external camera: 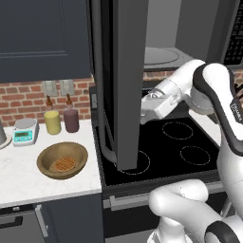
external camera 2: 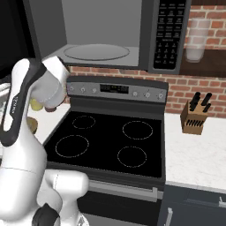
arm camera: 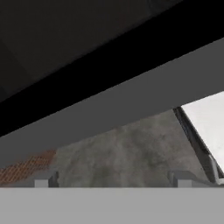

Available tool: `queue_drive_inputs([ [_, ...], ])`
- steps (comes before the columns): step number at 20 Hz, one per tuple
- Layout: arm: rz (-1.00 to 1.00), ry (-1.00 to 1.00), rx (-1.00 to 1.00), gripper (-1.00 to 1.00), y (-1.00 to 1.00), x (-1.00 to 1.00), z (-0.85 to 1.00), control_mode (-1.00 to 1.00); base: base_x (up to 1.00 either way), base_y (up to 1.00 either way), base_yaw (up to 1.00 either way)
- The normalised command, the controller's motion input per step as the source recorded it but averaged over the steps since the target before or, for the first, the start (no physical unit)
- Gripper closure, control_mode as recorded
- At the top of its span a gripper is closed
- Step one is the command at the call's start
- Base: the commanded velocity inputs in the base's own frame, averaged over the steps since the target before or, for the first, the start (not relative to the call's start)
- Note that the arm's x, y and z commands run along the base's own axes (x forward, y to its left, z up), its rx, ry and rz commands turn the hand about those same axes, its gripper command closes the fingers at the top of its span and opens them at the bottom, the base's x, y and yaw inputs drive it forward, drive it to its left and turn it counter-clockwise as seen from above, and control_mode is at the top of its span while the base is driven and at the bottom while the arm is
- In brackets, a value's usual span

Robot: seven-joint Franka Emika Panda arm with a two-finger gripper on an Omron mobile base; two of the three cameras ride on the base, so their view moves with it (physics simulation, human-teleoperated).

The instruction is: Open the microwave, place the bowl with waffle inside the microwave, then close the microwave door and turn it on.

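Bowl [external camera: 62, 160] and waffle [external camera: 64, 164] sit at lower left of the left base view, on the pale counter [external camera: 28, 182], the waffle lying inside the bowl, both untouched. Above and right, the microwave door [external camera: 124, 85] hangs swung out, edge-on through the centre of that frame, with the microwave [external camera 2: 106, 35] cavity and turntable exposed at the top of the right base view. The gripper [arm camera: 113, 178] is spread wide and holds nothing; its fingertips [arm camera: 46, 178] point at the door's underside close by. The door stands between the arm and the bowl, so a direct swing toward the lower left could strike the door's bottom edge or its handle [external camera: 105, 142], pushing it further open. Bottles [external camera: 61, 118] and a scale [external camera: 24, 130] just behind the bowl could be knocked by a careless approach.
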Motion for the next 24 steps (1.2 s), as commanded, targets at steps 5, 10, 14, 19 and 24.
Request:
queue_drive_inputs([
  [5,-0.22,0.23,0.03,-1.0,-0.73,-0.09,0.0,-1.0,0.0,0.0,0.0],
  [10,-0.31,0.2,0.0,-1.0,-0.67,0.87,-0.32,-1.0,0.0,0.0,0.0],
  [14,-0.23,0.16,0.0,-1.0,-0.61,1.0,-0.63,-1.0,0.0,0.0,0.0],
  [19,-0.12,0.13,0.0,-1.0,-0.28,1.0,-0.7,-1.0,0.0,0.0,0.0],
  [24,-0.03,0.09,0.0,-1.0,-0.03,0.87,-0.6,-1.0,0.0,0.0,0.0],
])
